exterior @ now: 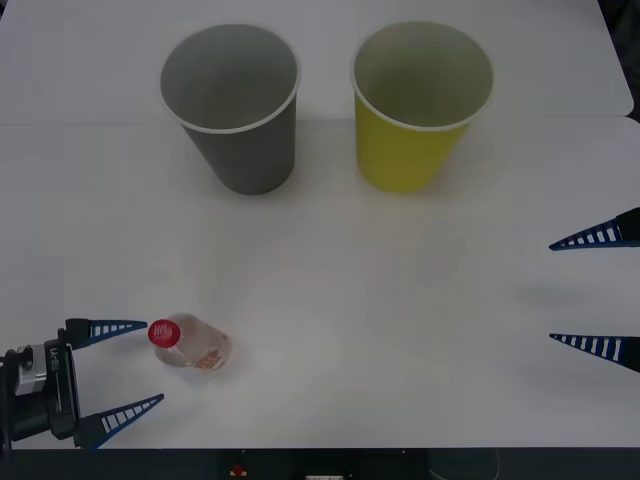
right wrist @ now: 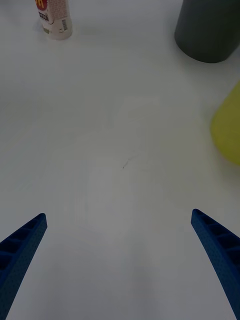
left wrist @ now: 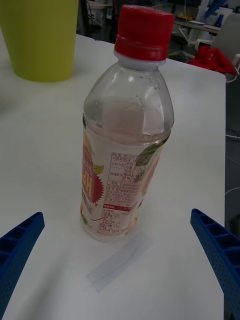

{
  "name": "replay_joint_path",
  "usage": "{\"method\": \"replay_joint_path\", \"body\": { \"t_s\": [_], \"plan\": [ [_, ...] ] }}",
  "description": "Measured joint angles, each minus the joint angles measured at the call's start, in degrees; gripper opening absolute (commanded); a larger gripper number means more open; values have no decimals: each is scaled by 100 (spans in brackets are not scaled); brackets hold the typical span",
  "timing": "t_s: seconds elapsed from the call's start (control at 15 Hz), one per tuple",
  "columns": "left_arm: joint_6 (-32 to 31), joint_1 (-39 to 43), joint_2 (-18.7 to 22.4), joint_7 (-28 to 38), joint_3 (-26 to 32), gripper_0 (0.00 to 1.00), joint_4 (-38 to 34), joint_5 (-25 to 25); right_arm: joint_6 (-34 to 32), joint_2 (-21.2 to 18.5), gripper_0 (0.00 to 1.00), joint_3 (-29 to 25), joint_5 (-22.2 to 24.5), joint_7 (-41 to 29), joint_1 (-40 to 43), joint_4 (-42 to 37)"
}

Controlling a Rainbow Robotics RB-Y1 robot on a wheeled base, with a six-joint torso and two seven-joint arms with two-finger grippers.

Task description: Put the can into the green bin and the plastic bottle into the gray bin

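Front view first: plastic bottle (exterior: 190, 343) standing upright on the white counter (exterior: 380, 330), near the front left corner, red cap on top. Left gripper (exterior: 132, 368) low at the counter's left front, blue fingers (exterior: 118, 327) spread wide and released, tips just beside the bottle, not touching it. Gray bin (exterior: 234, 105) upright at the back, a yellow cup (exterior: 418, 103) of the same size beside it on the right, both well apart from the bottle. Right gripper (exterior: 575, 293) at the far right edge, fingers released and spread, holding nothing. Over to the right wrist view: bare counter between the two open fingers (right wrist: 218, 252), bottle far off with only its label end in frame, gray bin base and a slice of yellow cup alongside. Now the left wrist view: bottle close up and upright, squarely between the open fingers (left wrist: 216, 247), a strip of clear tape (left wrist: 119, 262) on the counter at its base, yellow cup behind.
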Motion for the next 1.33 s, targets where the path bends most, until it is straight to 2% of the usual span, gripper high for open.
{"method": "replay_joint_path", "body": {
  "t_s": [0.47, 1.0, 1.07, 1.13, 1.33],
  "plan": [
    [552, -249, -336, -148, -619, 100, 11, 84, 0, 0, 100, 0, 0, 0, 0, 0],
    [829, -468, -582, -226, -918, 100, 44, 93, 0, 0, 100, 0, 0, 0, 0, 0],
    [830, -469, -583, -227, -919, 86, 43, 93, 0, 0, 100, 0, 0, 0, 0, 0],
    [830, -469, -583, -230, -919, 0, 38, 93, 0, 0, 100, 0, 0, 0, 0, 0],
    [830, -483, -583, -271, -953, 0, 37, 87, 0, 0, 100, 0, 0, 0, 0, 0]
  ]
}}
